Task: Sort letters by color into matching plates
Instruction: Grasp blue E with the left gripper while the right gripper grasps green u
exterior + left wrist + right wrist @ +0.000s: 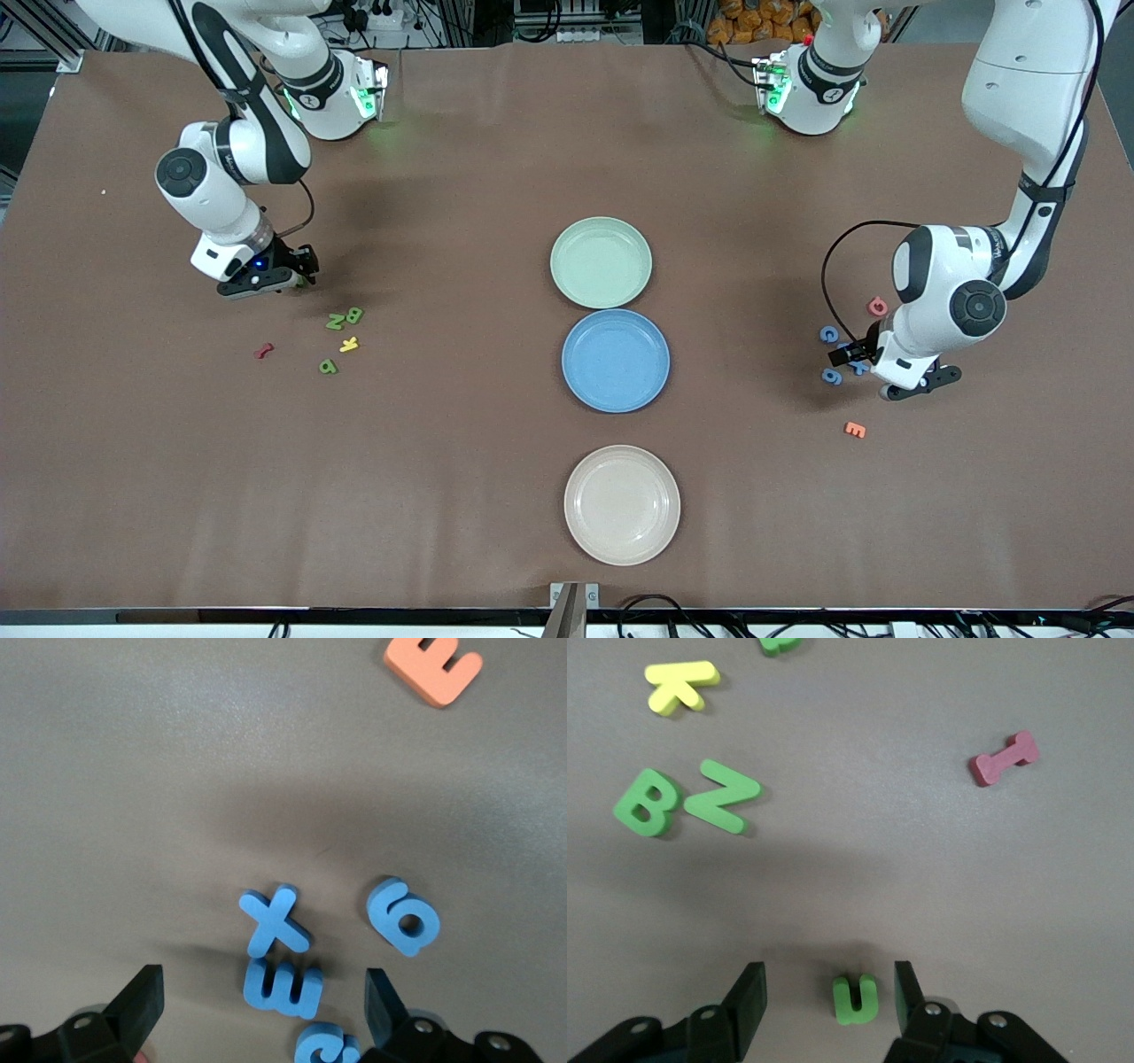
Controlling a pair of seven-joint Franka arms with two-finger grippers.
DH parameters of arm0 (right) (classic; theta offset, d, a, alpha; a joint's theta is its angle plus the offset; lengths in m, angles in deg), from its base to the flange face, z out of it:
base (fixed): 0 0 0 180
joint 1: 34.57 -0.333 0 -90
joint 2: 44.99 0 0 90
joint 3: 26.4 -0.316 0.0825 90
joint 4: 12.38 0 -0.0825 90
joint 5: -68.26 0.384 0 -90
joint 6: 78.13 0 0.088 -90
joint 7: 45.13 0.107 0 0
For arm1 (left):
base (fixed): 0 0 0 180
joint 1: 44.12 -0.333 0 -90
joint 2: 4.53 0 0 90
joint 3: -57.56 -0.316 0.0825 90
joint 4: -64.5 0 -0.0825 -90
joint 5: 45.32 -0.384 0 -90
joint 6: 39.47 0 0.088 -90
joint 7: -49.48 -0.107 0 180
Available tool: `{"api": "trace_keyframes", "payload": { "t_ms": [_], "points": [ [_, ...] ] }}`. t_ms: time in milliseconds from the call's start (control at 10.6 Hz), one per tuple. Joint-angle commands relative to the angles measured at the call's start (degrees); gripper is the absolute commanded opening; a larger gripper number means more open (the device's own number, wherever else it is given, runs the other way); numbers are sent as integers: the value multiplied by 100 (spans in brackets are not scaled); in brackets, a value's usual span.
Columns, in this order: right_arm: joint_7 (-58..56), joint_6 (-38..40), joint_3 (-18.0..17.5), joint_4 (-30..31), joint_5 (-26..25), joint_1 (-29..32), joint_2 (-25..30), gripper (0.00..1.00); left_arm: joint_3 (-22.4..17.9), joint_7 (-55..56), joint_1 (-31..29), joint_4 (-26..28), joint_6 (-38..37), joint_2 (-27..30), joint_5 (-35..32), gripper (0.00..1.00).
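Low over the table at the right arm's end, my right gripper point(304, 268) point(828, 1001) stands open around a green U point(855, 998), with a gap on each side of it. A green B point(354, 315) point(647, 802), a green Z point(335, 322) point(722, 796) and another green letter point(329, 366) lie nearer the front camera. My left gripper point(844, 354) point(263, 1001) is open and low over a blue E point(282, 986). Beside the E lie a blue X point(276, 921), a blue 9 point(832, 377) point(405, 916) and a blue G point(828, 334) point(326, 1048). The pale green plate point(601, 262) and the blue plate point(616, 360) sit mid-table with nothing on them.
A beige plate point(622, 504) lies nearest the front camera. A yellow K point(349, 345) point(680, 684) and a red I point(263, 351) point(1005, 757) lie among the green letters. A pink Q point(877, 307) and an orange E point(855, 430) point(434, 665) lie by the blue ones.
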Motion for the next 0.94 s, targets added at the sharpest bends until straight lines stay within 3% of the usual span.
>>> {"api": "trace_keyframes", "payload": {
  "t_ms": [0,283,377,848],
  "points": [
    [-414,-264,141,97,-40,176,-141,66,40,178,-88,318,405,79,-156,100],
    [-459,-343,141,115,-40,186,-220,64,31,169,-97,626,713,132,-156,100],
    [-459,-448,141,167,-40,177,-264,58,31,178,-97,661,749,132,-156,100],
    [-459,-546,141,194,-40,177,-396,52,31,178,-97,794,863,123,-156,100]
  ]
}}
